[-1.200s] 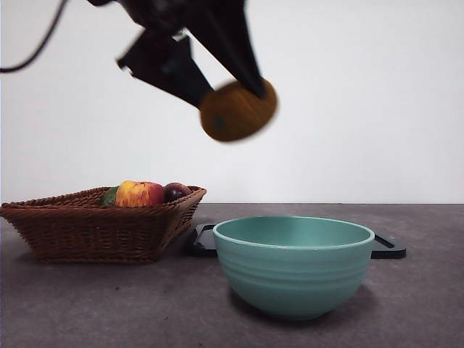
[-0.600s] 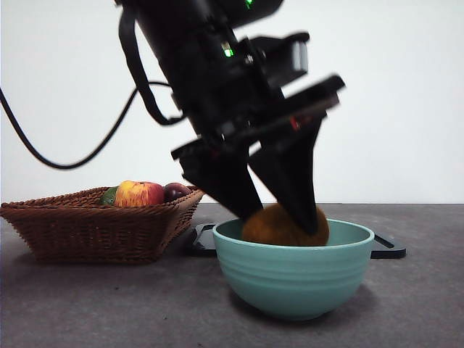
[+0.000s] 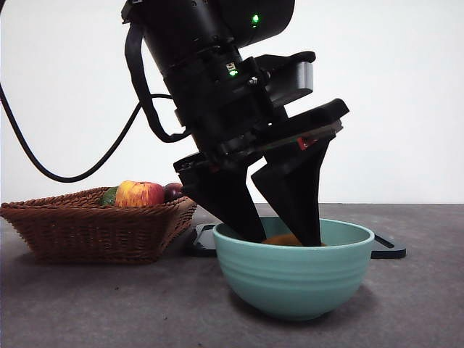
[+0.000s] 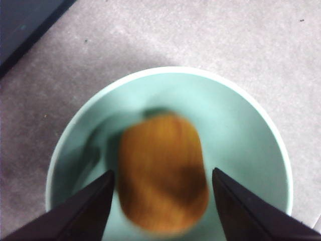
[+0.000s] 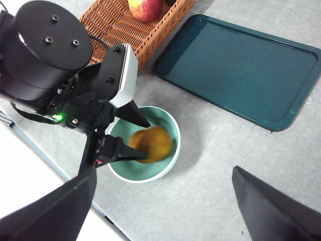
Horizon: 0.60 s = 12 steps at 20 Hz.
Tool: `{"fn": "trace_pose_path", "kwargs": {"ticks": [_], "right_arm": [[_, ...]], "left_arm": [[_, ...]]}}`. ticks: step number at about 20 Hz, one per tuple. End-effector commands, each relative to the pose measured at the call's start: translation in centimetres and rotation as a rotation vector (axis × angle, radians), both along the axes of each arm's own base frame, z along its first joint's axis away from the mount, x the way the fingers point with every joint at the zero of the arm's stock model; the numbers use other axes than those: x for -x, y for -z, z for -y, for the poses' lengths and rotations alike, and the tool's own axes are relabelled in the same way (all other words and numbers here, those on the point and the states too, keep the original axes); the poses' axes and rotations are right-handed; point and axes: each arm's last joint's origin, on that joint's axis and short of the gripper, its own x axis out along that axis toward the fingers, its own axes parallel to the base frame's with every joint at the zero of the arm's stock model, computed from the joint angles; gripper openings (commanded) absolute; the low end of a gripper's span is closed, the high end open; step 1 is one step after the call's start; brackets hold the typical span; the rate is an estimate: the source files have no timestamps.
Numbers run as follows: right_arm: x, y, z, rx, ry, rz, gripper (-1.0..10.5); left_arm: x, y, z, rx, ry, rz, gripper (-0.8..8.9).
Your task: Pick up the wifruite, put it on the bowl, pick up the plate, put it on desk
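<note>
- Since half a second ago, wifruite [image 4: 161, 173] has sunk below the bowl [image 3: 293, 279] rim.
- Left gripper [image 4: 160, 201] jaws spread, released, flanking it.
- Right gripper [image 5: 160, 201] open, high above.

You have nothing to read here: no lettering, label, brand mark or number shows in any view. The small green lights on the arm carry no characters.
</note>
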Motion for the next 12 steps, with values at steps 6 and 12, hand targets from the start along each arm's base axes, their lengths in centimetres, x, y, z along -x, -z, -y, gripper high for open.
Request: {"fn": "trace_pose_path", "kwargs": {"ticks": [6,12], "right_arm": [[0.0,-0.6,-0.1,-0.007,-0.005,0.023,4.3],[0.0,-0.6,-0.1,-0.007,-0.005,0.023,4.3]], "left_arm": [[0.3,-1.0,0.6,0.032,0.012,0.026,3.21],[1.0,-6.7,-1.7,0.184,-0.027,0.118,3.21]]}}
